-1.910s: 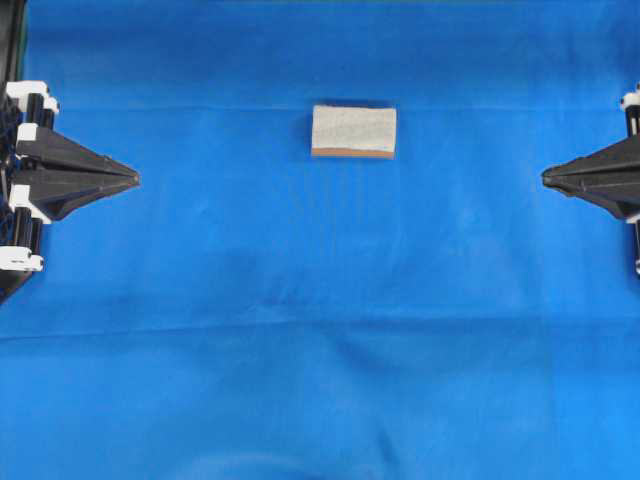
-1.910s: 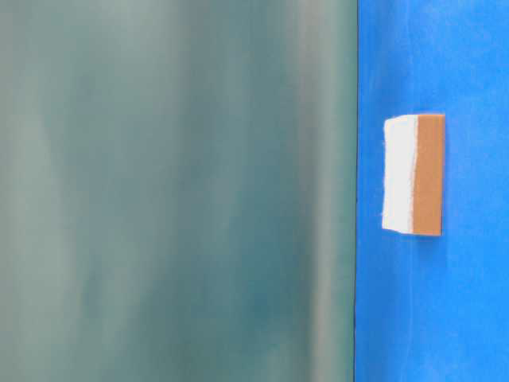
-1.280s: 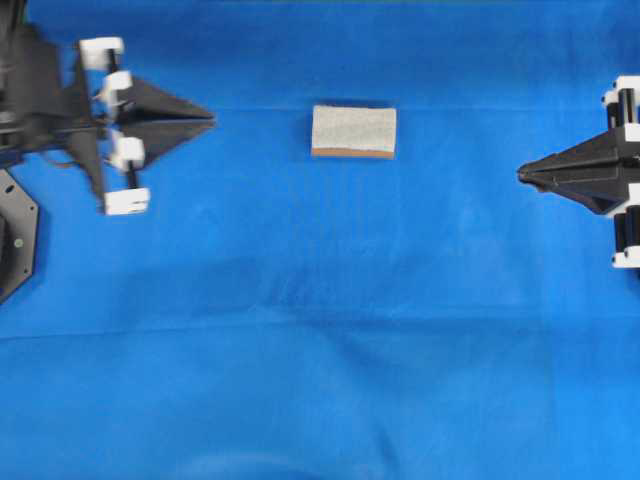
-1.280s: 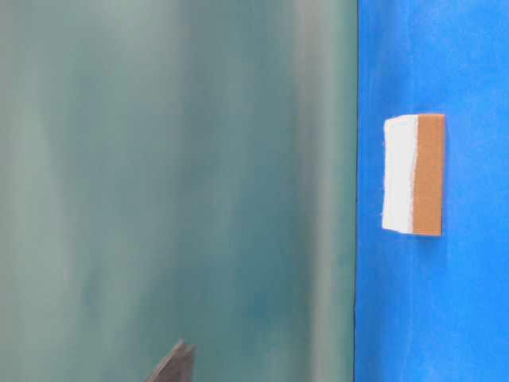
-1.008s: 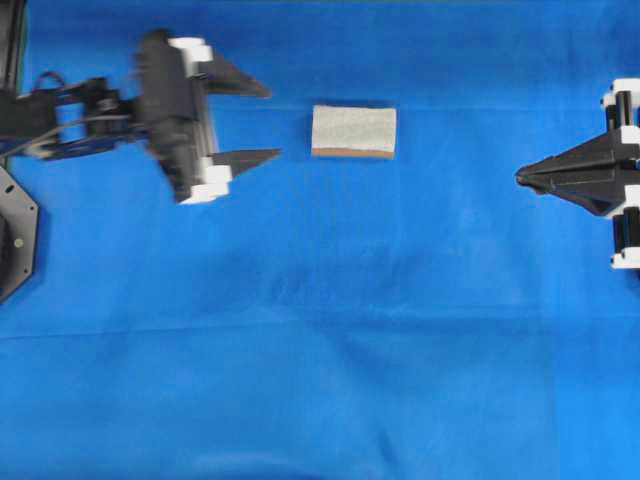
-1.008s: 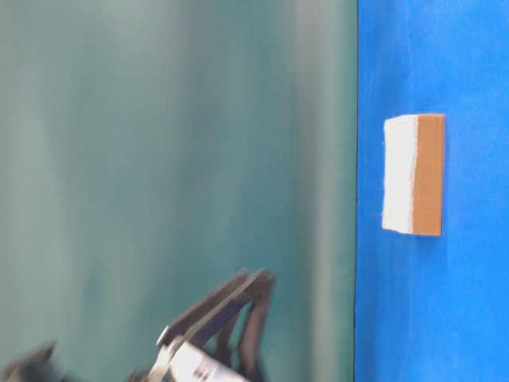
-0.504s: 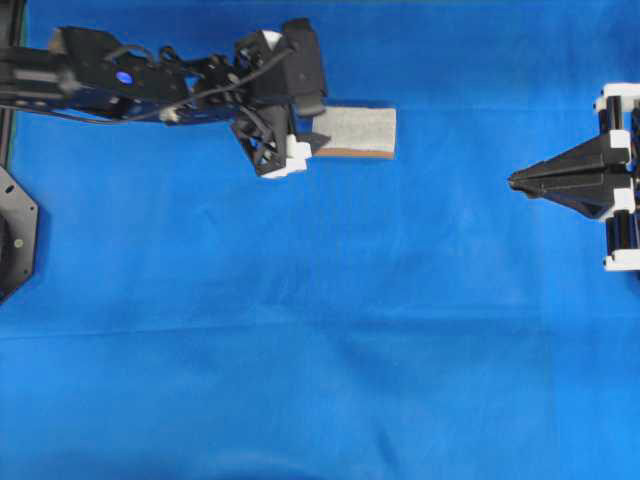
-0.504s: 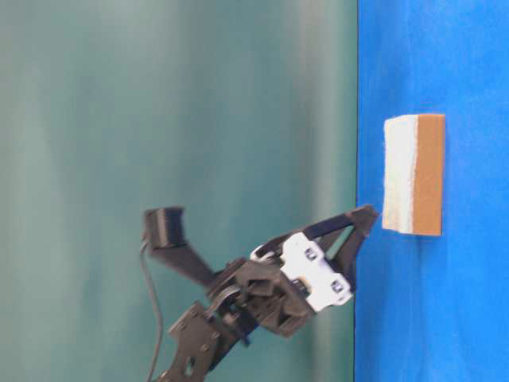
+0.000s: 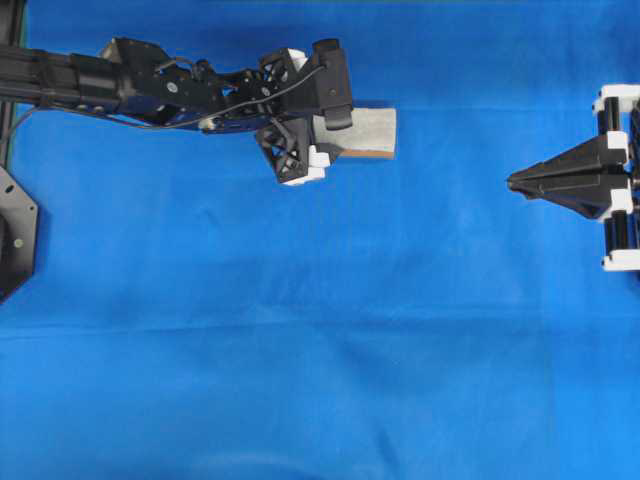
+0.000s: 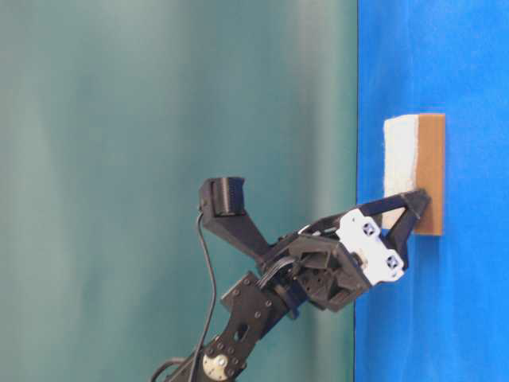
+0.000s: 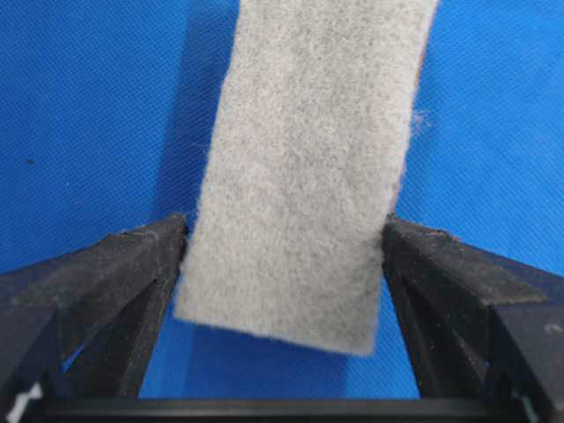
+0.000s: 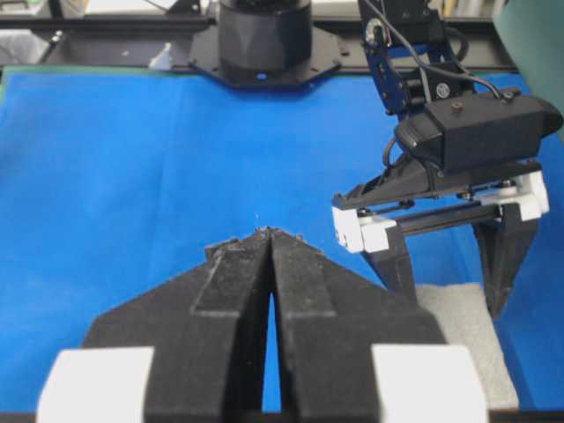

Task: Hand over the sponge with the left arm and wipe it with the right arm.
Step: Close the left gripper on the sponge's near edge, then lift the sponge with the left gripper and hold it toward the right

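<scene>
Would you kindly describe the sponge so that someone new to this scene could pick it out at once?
On the blue cloth, follow the left arm to its open left gripper. Between its fingers lies the sponge, a small rectangular block, speckled grey-white over a thin tan layer; it is the only loose item.

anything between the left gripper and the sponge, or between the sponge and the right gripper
Nothing visible. The left gripper, open, already straddles the sponge, one finger on each side. Only bare blue cloth lies between the sponge and the shut right gripper.
</scene>
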You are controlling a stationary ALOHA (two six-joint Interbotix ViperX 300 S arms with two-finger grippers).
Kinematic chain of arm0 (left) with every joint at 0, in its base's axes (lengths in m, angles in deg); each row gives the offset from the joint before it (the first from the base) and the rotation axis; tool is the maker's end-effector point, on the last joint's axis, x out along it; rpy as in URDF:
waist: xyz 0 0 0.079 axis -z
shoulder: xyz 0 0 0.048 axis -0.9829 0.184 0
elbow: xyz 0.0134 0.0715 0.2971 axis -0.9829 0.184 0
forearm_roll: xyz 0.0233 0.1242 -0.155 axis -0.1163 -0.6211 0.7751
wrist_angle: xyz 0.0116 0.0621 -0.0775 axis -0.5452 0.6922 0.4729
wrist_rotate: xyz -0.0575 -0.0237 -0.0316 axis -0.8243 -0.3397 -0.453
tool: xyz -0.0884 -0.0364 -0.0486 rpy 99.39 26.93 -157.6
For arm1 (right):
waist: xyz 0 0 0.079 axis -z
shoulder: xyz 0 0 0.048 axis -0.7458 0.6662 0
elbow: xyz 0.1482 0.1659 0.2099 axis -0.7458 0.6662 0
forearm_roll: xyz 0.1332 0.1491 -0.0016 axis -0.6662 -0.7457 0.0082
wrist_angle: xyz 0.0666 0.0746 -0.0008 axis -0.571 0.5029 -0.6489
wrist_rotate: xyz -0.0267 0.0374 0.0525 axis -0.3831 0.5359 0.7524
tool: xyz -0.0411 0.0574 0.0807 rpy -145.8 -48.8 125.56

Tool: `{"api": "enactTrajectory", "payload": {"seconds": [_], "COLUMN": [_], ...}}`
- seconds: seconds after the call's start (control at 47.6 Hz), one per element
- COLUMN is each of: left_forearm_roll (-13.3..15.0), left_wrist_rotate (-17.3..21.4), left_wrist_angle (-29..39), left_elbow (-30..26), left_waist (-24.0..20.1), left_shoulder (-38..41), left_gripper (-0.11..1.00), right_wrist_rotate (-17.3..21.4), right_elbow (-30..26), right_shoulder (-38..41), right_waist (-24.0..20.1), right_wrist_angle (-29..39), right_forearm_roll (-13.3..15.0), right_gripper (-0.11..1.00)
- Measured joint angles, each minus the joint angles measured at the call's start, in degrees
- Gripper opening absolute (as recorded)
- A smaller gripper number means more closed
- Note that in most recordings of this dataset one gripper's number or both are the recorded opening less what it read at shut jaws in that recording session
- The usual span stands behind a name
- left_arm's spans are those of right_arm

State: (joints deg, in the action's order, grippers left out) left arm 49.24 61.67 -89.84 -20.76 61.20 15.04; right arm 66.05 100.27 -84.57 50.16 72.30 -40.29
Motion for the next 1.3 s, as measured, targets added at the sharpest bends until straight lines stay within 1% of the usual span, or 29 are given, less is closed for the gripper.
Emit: {"api": "enactTrajectory", "payload": {"seconds": [0.231,0.294,0.336,0.378,0.441,0.525,0.609,0.756,0.882,0.945,1.134,1.301], "left_forearm_roll": [0.1,0.0,0.1,0.1,0.0,0.1,0.1,0.1,0.1,0.1,0.3,0.4], "left_wrist_rotate": [-0.1,-0.1,-0.1,0.0,-0.1,0.0,0.0,-0.1,-0.6,-0.7,-3.6,-4.7], "left_wrist_angle": [0.1,0.5,1.1,1.5,2.0,2.4,2.9,5.4,7.9,9.0,13.1,16.1], "left_elbow": [-0.4,-0.5,-0.6,-0.6,-0.7,-0.7,-0.6,-0.4,-0.3,-0.2,0.1,0.1], "left_waist": [0.0,0.0,-0.1,0.0,0.0,0.0,0.0,0.4,1.8,3.2,7.2,12.3], "left_shoulder": [0.7,0.7,0.7,0.7,0.6,0.6,0.3,-1.8,-6.4,-8.6,-14.5,-17.7], "left_gripper": [0.94,0.92,0.87,0.78,0.61,0.41,0.32,0.29,0.29,0.29,0.29,0.24], "right_wrist_rotate": [0.0,0.0,0.0,0.0,0.0,0.0,-0.1,-0.1,-0.1,-0.1,-0.1,-0.1], "right_elbow": [0.0,0.0,0.1,0.0,0.1,0.0,0.1,0.0,0.1,0.0,0.1,0.0], "right_shoulder": [0.1,0.1,0.2,0.4,0.5,0.6,0.7,0.6,0.7,0.9,1.3,2.0], "right_waist": [0.0,0.0,0.0,0.0,0.0,0.0,0.0,0.0,0.4,0.9,2.3,2.7], "right_wrist_angle": [0.0,0.0,0.0,-0.1,0.0,0.0,0.0,0.0,0.0,0.0,0.1,0.4], "right_forearm_roll": [0.0,0.0,0.0,0.0,0.0,0.0,0.0,0.0,0.0,0.0,0.0,0.0], "right_gripper": [0.0,0.0,0.0,0.0,0.0,0.0,0.0,0.0,0.0,0.0,0.0,0.0]}}
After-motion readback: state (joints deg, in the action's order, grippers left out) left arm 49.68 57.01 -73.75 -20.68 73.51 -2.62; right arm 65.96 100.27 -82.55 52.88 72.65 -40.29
